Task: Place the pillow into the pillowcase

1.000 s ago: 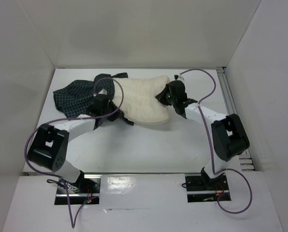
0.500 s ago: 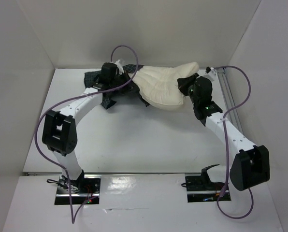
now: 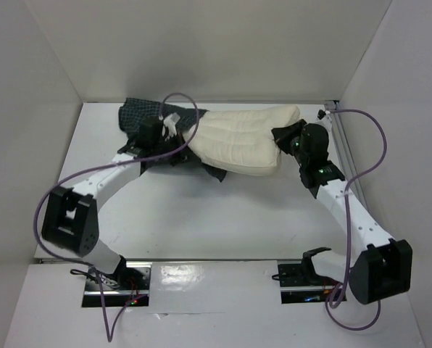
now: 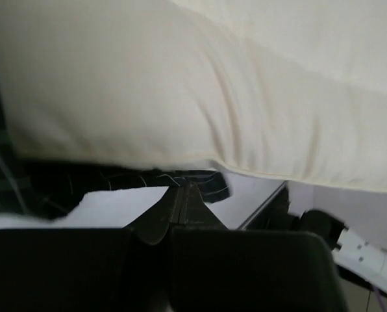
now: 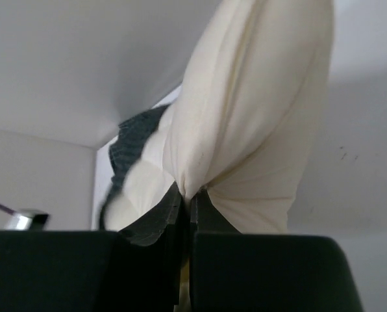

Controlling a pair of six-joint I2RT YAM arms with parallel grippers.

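The cream pillow [image 3: 238, 138] is held up over the back of the table, its left end inside the mouth of the dark checked pillowcase [image 3: 138, 114]. My right gripper [image 3: 283, 138] is shut on a pinch of the pillow's right end, and the cream fabric [image 5: 245, 117] bulges above the jaws [image 5: 191, 198]. My left gripper [image 3: 181, 154] sits under the pillow's left part. In the left wrist view it [image 4: 184, 190] is shut, its tips on the pillowcase's dark hem [image 4: 200, 181] below the pillow [image 4: 180, 78]. The rest of the pillowcase is bunched at the back left.
White walls close in the white table [image 3: 201, 210] on the left, back and right. A metal rail [image 3: 344, 156] runs along the right edge. Purple cables loop above both arms, one over the pillowcase [image 3: 183, 98].
Both arms have lifted the pillow and shifted it and the pillowcase a little to the right. The right arm has stretched out along the right side. Both grips have held.
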